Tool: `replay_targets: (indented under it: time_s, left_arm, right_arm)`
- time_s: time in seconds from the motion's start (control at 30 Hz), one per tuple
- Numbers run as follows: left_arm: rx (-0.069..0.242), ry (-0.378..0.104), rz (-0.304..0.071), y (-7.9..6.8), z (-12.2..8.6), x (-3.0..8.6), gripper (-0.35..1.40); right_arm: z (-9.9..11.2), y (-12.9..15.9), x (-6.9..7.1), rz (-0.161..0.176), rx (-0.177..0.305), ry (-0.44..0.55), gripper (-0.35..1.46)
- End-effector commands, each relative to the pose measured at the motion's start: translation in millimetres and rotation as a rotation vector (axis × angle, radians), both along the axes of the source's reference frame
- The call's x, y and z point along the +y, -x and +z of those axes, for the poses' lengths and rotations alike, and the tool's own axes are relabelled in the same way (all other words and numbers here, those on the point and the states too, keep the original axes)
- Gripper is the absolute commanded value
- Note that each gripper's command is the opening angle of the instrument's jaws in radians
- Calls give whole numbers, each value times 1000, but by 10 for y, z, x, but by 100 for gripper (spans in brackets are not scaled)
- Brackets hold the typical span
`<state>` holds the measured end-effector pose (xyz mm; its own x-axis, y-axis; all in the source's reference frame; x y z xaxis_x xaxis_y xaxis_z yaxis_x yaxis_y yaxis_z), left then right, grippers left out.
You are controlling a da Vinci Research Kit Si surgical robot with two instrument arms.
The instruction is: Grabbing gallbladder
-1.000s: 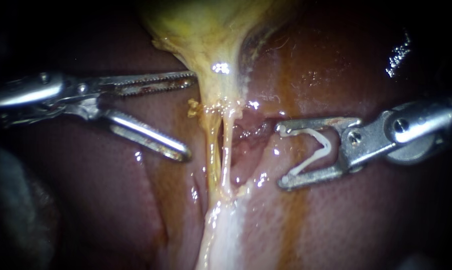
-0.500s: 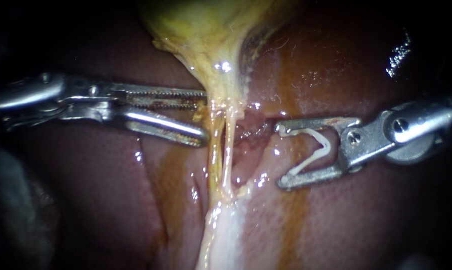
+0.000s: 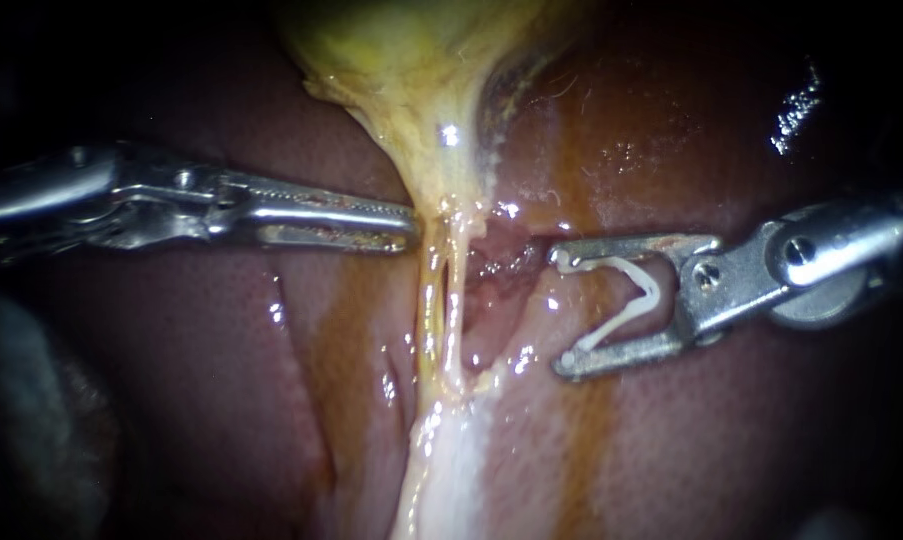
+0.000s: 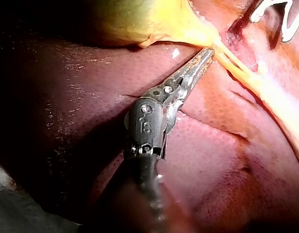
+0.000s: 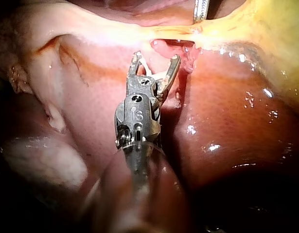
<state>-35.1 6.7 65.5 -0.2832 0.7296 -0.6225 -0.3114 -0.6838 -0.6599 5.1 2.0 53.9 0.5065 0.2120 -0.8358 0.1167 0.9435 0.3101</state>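
The yellow gallbladder (image 3: 401,60) narrows down to a neck and two pale tubes (image 3: 441,310) lying on the liver (image 3: 221,400). My left instrument (image 3: 409,228) comes in level from the left, its toothed jaws closed together on the left edge of the gallbladder's neck. In the left wrist view the same jaws (image 4: 209,52) pinch the yellow tissue (image 4: 139,19) at their tips. My right instrument (image 3: 561,310) stands to the right of the tubes, apart from them, its jaws spread wide around a white clip (image 3: 636,295) that touches both jaws.
Raw red tissue (image 3: 496,262) lies between the tubes and the right instrument's tips. Brown fluid stains the liver around the neck. In the right wrist view the left instrument's tip (image 5: 200,12) shows ahead of the clip-holding jaws (image 5: 156,60).
The left instrument's jaws, wide open a second ago, moved right onto the gallbladder's neck and closed together there. The right instrument and its clip have stayed still.
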Motion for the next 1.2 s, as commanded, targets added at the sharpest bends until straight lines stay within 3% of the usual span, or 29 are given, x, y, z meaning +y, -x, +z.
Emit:
replay_targets:
  time_s: [0.03,0.23,0.4,0.63,1.2]
  left_arm:
    - [3,-12,1,-2,-2,0,-35]
    - [15,-111,-15,-12,-26,1,-35]
    - [7,-138,-11,-20,-57,19,-35]
    - [15,-142,-30,-35,-80,33,-35]
    - [16,-144,-34,-37,-86,33,-35]
  right_arm:
    - [0,0,0,0,0,0,50]
    - [0,0,0,0,0,0,50]
    - [0,1,0,0,0,0,50]
    - [0,1,0,0,0,0,50]
    - [0,1,0,0,0,0,50]
